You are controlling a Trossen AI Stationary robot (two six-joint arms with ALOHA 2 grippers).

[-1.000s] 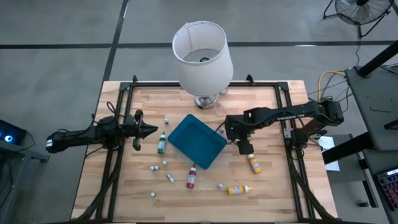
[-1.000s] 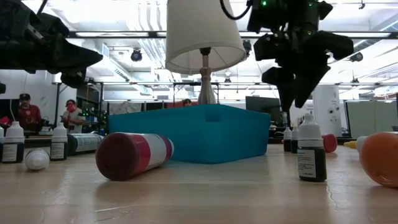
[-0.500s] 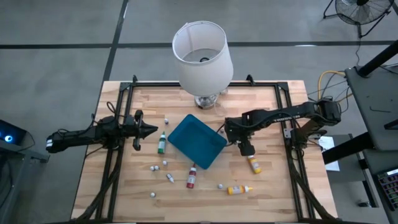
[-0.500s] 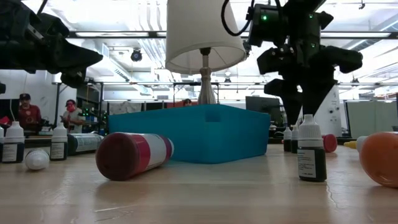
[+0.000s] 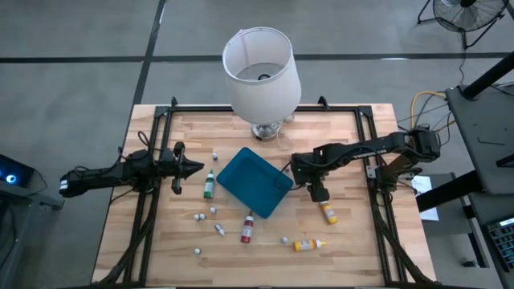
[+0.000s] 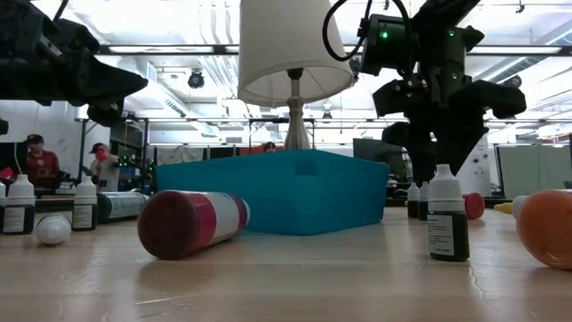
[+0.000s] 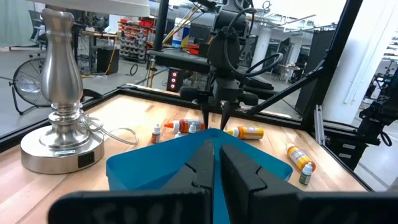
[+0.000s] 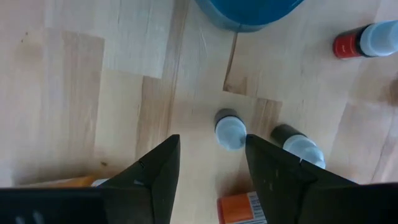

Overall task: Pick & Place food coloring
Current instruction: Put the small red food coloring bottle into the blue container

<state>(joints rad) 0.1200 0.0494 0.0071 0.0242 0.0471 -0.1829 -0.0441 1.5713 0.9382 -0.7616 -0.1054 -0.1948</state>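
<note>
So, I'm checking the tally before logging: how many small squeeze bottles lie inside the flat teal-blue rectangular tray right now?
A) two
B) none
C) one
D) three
B: in the high view the teal-blue tray shows a bare floor, while the green bottle, red bottle and orange bottles all lie on the wooden table around it.

lamp (image 5: pixel 261 76) behind tray (image 5: pixel 254 181); bottles (image 5: pixel 246 228) scattered around tray

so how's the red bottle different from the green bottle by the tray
The red bottle lies off the tray's near corner; the green bottle lies off its left side, by the shut left gripper. In the low view the red bottle shows a white label band; the green bottle's label cannot be made out. Both lie flat on the table, tips pointing away.
</note>
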